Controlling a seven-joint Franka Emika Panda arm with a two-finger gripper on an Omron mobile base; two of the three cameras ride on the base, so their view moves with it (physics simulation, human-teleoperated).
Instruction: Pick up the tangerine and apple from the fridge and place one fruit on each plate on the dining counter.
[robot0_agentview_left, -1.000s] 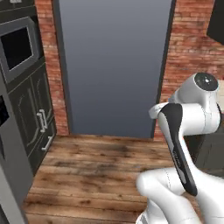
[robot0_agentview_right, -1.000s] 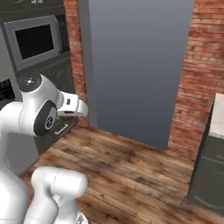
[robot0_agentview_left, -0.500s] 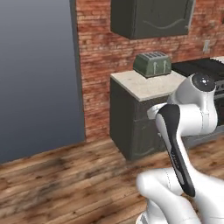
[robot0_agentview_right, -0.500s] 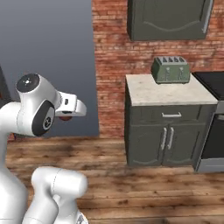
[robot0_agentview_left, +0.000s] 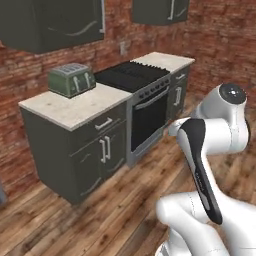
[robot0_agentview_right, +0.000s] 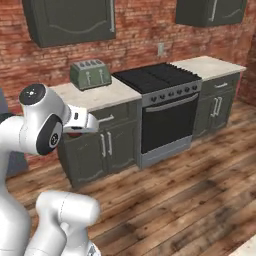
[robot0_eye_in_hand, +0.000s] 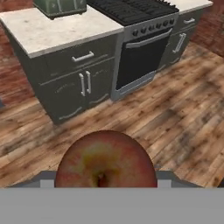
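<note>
Green toaster (robot0_agentview_left: 72, 79) on pale counter (robot0_agentview_left: 75, 107), black stove (robot0_agentview_right: 165, 107) beside it, brick wall (robot0_agentview_right: 140, 35), wooden floor (robot0_eye_in_hand: 175, 127)

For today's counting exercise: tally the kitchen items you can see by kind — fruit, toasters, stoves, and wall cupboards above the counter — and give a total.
Fruit: 1, the apple
Toasters: 1, the toaster
Stoves: 1, the stove
Wall cupboards: 2, left cupboard and right cupboard
Total: 5

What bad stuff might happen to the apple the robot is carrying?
The apple sits in the gripper high above the wooden floor, so a loose grip would likely drop and bruise it. Also, the arm is well away from the stove and cabinets, so a wide swing is unlikely to bump them.
</note>
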